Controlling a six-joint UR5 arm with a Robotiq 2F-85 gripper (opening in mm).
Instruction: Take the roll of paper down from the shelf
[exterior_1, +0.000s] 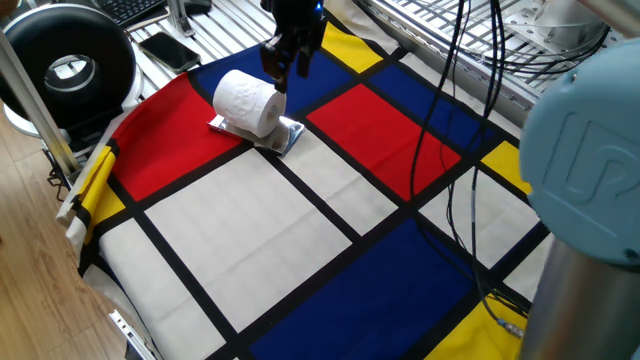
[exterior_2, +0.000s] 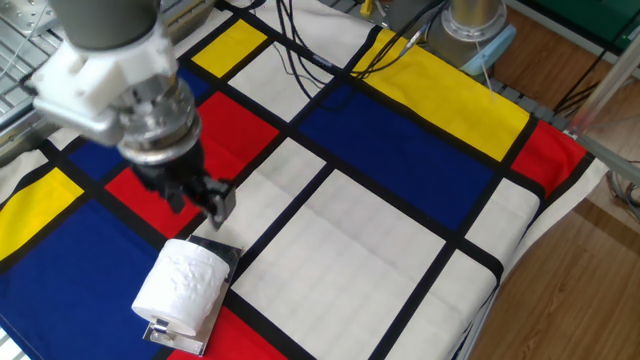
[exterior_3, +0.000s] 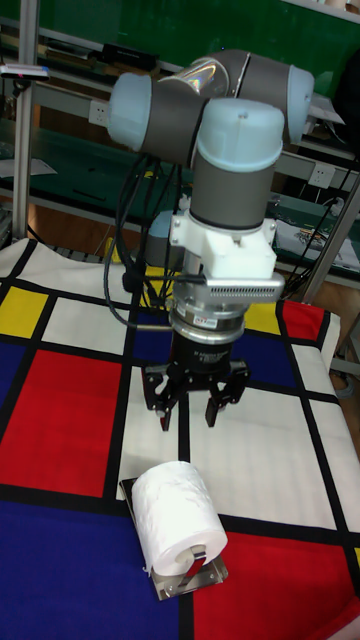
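Note:
The white embossed roll of paper (exterior_1: 247, 103) lies on its side on the shelf (exterior_1: 287, 136), a small shiny plate on the coloured cloth. In the other fixed view, the roll of paper (exterior_2: 185, 288) covers most of the shelf (exterior_2: 217, 251). My gripper (exterior_2: 200, 208) hangs just behind and above the roll, fingers pointing down, open and holding nothing. The tall fixed view shows the gripper (exterior_3: 188, 418) a short way above the roll of paper (exterior_3: 178, 515), with the shelf (exterior_3: 190, 578) sticking out in front. In one fixed view the gripper (exterior_1: 285, 70) is close over the roll's far end.
A large black round device (exterior_1: 70, 65) and a black phone (exterior_1: 168, 48) lie beyond the cloth's left corner. Black cables (exterior_1: 455, 190) trail over the cloth on the right. The arm's grey-blue body (exterior_1: 590, 190) fills the right edge. The cloth drops off at the table edge (exterior_1: 100, 260).

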